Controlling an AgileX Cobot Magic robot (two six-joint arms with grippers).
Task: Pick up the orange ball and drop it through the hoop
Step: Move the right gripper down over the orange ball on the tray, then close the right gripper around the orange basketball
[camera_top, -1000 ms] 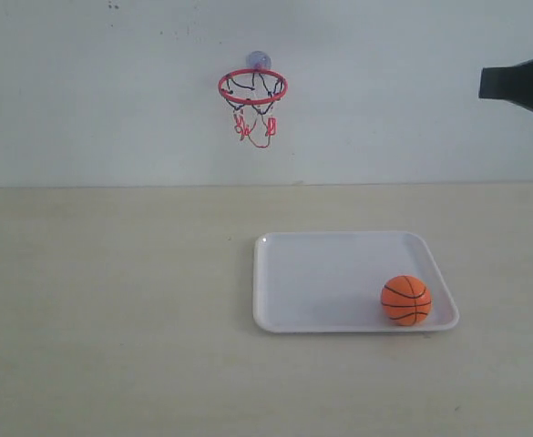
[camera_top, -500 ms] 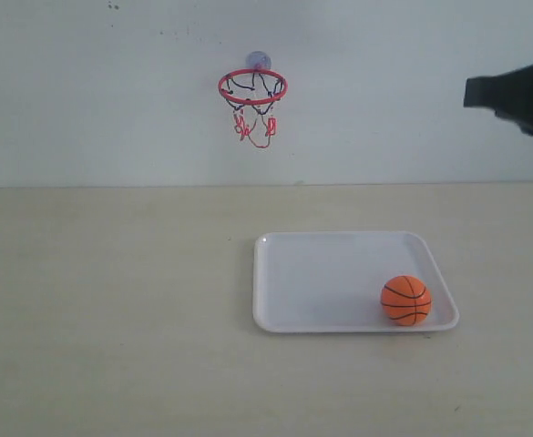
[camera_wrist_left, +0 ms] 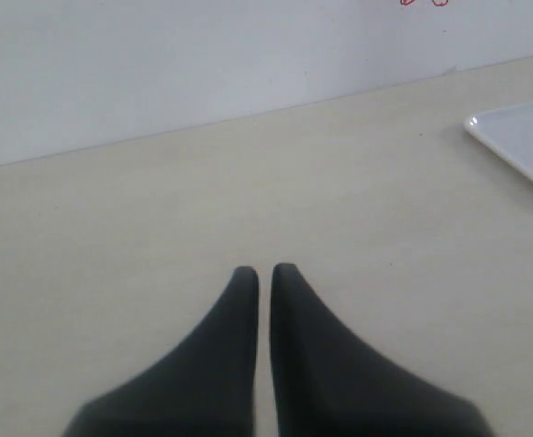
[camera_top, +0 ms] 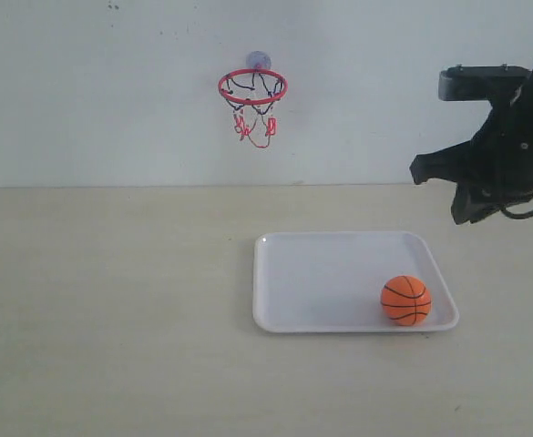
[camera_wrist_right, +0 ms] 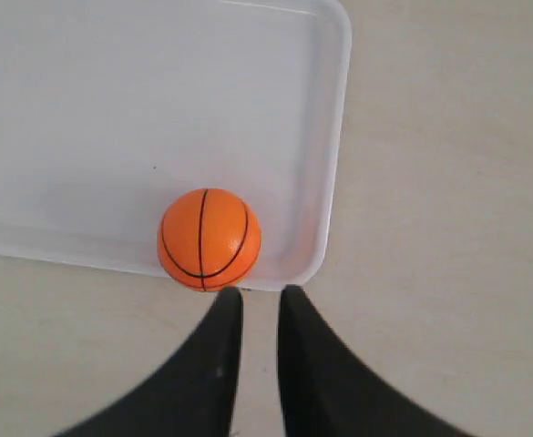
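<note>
The orange ball (camera_top: 405, 299) lies in the near right corner of the white tray (camera_top: 321, 273). The hoop (camera_top: 252, 86), a red ring with a short net, hangs on the back wall above the tray's left end. My right arm (camera_top: 498, 155) hovers above and behind the tray's right side. In the right wrist view the right gripper (camera_wrist_right: 259, 293) is a little open with a narrow empty gap, its tips just short of the orange ball (camera_wrist_right: 210, 238). My left gripper (camera_wrist_left: 264, 271) is shut, empty, low over bare table.
The tray's rim (camera_wrist_right: 332, 164) runs close beside the ball. A corner of the tray (camera_wrist_left: 521, 146) shows far off in the left wrist view. The beige table (camera_top: 111, 309) meets the white wall (camera_top: 84, 109) at the back.
The right arm has come in from the upper right edge, moving left and down toward the tray. Ball, tray and hoop have not moved.
</note>
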